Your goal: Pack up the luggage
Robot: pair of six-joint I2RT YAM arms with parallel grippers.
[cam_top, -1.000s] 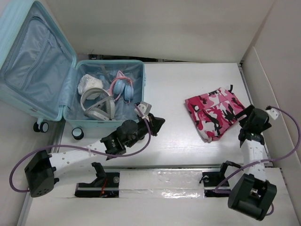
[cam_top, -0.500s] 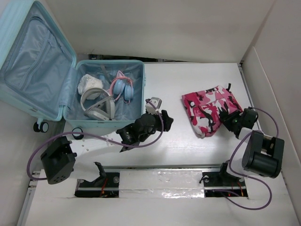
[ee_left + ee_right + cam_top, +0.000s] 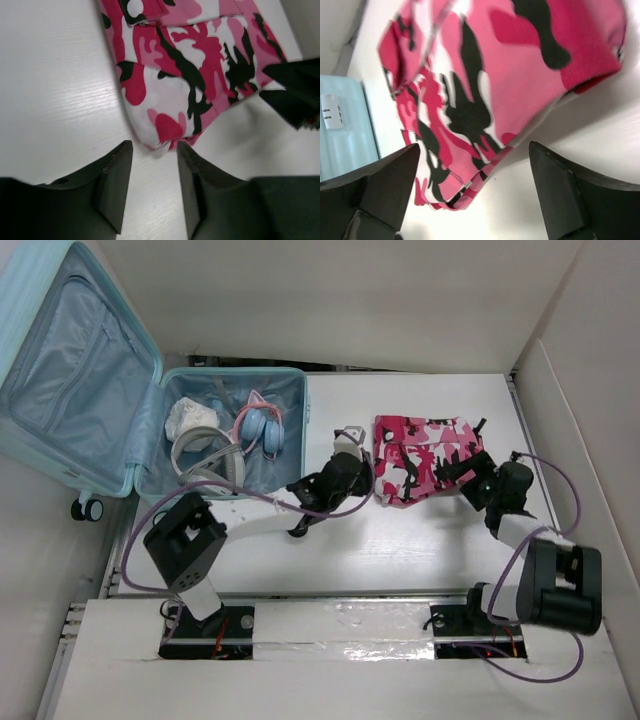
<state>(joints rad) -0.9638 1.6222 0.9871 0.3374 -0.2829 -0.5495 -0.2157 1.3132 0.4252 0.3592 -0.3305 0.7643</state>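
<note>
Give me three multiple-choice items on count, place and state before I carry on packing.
1. Headphones in the pale aqua hard-shell luggage: A one; B four; C two.
2. The pink camouflage fabric garment lies: A in the luggage; B on the white table between left tool and right tool; C on the lid.
3. The left tool is: A open; B shut on the garment; C shut empty.
C: grey headphones and pink-and-blue headphones. B: top view shows it on the tabletop. A: its wrist view shows parted fingers.
</note>
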